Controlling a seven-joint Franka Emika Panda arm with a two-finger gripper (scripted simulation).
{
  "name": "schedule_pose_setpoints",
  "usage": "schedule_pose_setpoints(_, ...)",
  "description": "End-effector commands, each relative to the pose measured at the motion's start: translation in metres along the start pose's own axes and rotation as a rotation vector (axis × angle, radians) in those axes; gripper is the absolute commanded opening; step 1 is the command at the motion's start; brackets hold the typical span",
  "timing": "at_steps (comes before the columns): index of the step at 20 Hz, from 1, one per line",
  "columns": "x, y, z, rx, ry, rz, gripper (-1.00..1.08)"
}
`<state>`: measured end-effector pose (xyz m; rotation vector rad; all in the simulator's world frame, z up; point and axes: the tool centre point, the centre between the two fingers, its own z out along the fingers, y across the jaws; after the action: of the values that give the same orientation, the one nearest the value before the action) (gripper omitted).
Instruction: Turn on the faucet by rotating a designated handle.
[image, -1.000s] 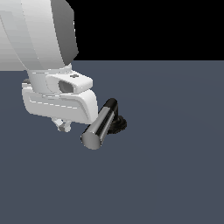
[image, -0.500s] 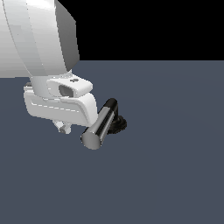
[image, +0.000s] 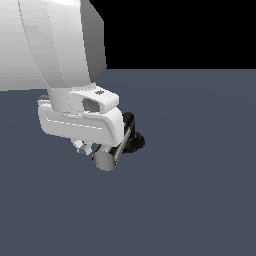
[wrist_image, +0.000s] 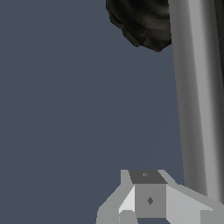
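Observation:
The faucet has a black ribbed round base (image: 136, 142) on the grey floor. Its handle (image: 116, 150), a chrome bar, slants toward the camera and ends in a flat round cap. My white hand covers the handle's upper side from the exterior view's left. My gripper (image: 84, 148) pokes out under the hand, just to the exterior view's left of the bar, and looks shut on nothing. In the wrist view the handle (wrist_image: 194, 96) runs alongside my gripper (wrist_image: 148, 200), with the base (wrist_image: 140, 22) beyond it. Whether a finger touches the bar is hidden.
The big white arm link (image: 55, 45) fills the upper part of the exterior view's left. Plain dark grey floor (image: 200, 200) lies all around the faucet.
My hand has shifted toward the exterior view's right, closing on the handle and now overlapping it. The handle itself has barely moved.

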<state>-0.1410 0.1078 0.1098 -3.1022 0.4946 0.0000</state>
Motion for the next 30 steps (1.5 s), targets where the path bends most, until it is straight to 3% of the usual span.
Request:
schedule_pose_setpoints(1, 0.001, 0.010, 0.000, 0.000, 0.000, 0.000, -1.00)
schedule_pose_setpoints(30, 0.010, 0.134, 0.000, 0.000, 0.000, 0.000, -1.00)
